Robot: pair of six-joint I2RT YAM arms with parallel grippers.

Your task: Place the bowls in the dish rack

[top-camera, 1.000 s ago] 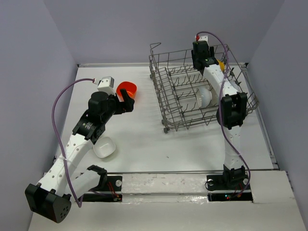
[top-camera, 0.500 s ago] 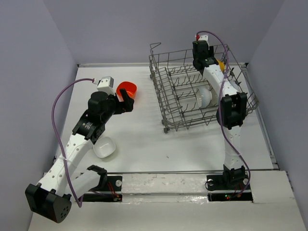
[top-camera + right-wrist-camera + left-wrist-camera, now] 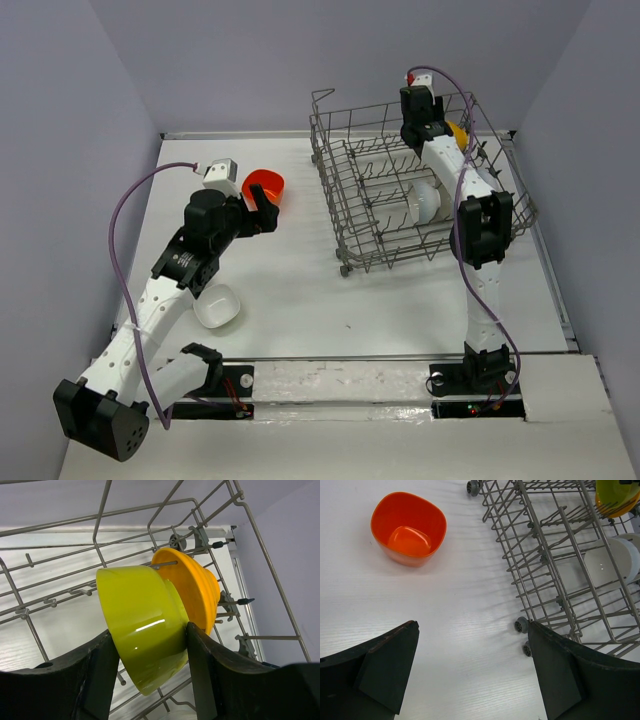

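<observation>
Inside the far right corner of the grey wire dish rack (image 3: pixel 125 512), my right gripper (image 3: pixel 149 631) is shut on a lime green bowl (image 3: pixel 142 625). The bowl stands on edge, touching both fingers. An orange-yellow bowl (image 3: pixel 192 587) stands on edge right behind it. A white bowl (image 3: pixel 424 200) stands in the rack's (image 3: pixel 335 190) middle row. A red-orange bowl (image 3: pixel 408 528) sits upright on the table left of the rack. My left gripper (image 3: pixel 472 625) hovers open just in front of it, holding nothing. Another white bowl (image 3: pixel 217 306) lies beside the left forearm.
The rack's small grey wheels (image 3: pixel 521 625) rest on the white table close to my left gripper's right finger. Purple walls enclose the table at the back and sides. A purple cable loops from each arm.
The right gripper's fingers have drawn in around the lime green bowl. The left arm and the bowls on the table have not moved.
</observation>
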